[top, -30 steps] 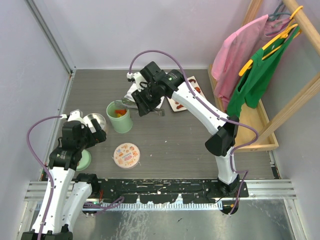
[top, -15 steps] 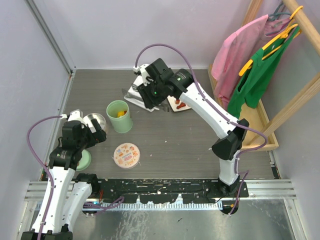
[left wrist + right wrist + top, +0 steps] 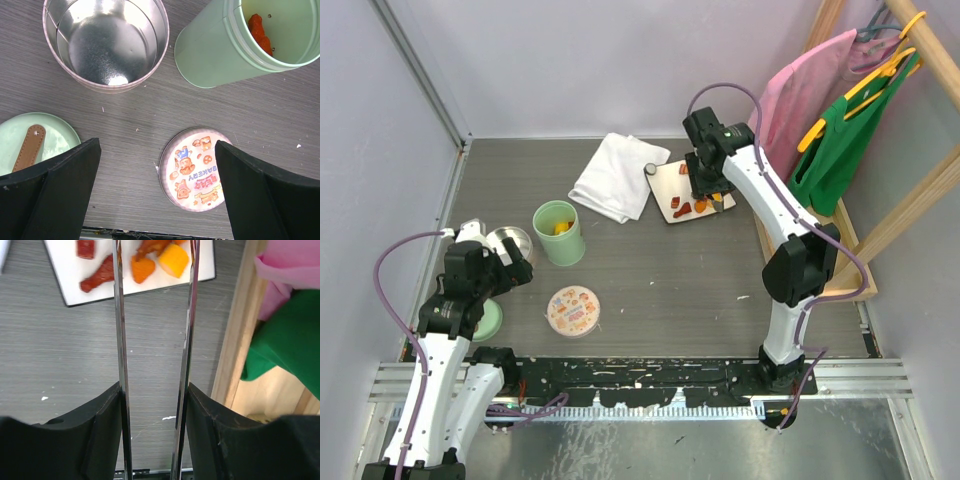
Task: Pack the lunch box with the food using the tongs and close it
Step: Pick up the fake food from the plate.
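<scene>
Right gripper (image 3: 154, 405): part-closed, pinched on both arms of the tongs (image 3: 119, 340), which reached out over the food (image 3: 142, 267) on the white board (image 3: 65, 280). Left gripper (image 3: 156, 150): spread wide, empty, hung over the table between steel tin (image 3: 107, 89), printed lid (image 3: 197, 170) and mint lid (image 3: 57, 137).

Noted one orange-red piece (image 3: 260, 32) inside the mint-green lunch box (image 3: 215, 55), well apart from the board.

Judged the tongs light, stiff, springy and slick, so a small squeeze on both arms should shut the tips. Judged the pieces light, soft, possibly greasy. Best pinched gently across the middle, one at a time.

Could not see the tong tips: cut off at the top of the wrist view, lost under the arm from above. Could not tell whether a piece sat between them. Joined end hidden behind the fingers.
</scene>
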Robot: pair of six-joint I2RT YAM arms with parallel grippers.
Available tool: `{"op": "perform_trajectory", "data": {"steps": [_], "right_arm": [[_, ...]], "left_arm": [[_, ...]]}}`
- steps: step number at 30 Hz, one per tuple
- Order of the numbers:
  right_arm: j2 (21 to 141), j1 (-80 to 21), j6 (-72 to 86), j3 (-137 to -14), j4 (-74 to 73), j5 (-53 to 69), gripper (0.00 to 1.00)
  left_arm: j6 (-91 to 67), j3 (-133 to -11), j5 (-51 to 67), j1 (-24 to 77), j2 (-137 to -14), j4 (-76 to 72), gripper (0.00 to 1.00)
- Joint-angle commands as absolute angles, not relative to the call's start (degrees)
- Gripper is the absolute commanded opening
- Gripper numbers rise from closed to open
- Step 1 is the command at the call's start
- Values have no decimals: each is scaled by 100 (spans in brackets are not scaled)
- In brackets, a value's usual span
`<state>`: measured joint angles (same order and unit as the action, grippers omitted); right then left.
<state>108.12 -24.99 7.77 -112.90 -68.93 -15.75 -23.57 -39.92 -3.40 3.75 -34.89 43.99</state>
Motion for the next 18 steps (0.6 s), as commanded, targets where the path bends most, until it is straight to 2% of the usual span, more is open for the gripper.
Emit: {"op": "perform_trajectory", "data": {"steps": [1, 18], "right_arm": [[10822, -2434, 1054, -11218, -6889, -2123, 53], [11352, -2152, 1302, -10934, -6360, -2167, 49]], "left_arm": [[-2382, -4096, -360, 398, -3472, 4210, 98], [-2386, -4096, -396, 396, -3480, 4219, 98]]}}
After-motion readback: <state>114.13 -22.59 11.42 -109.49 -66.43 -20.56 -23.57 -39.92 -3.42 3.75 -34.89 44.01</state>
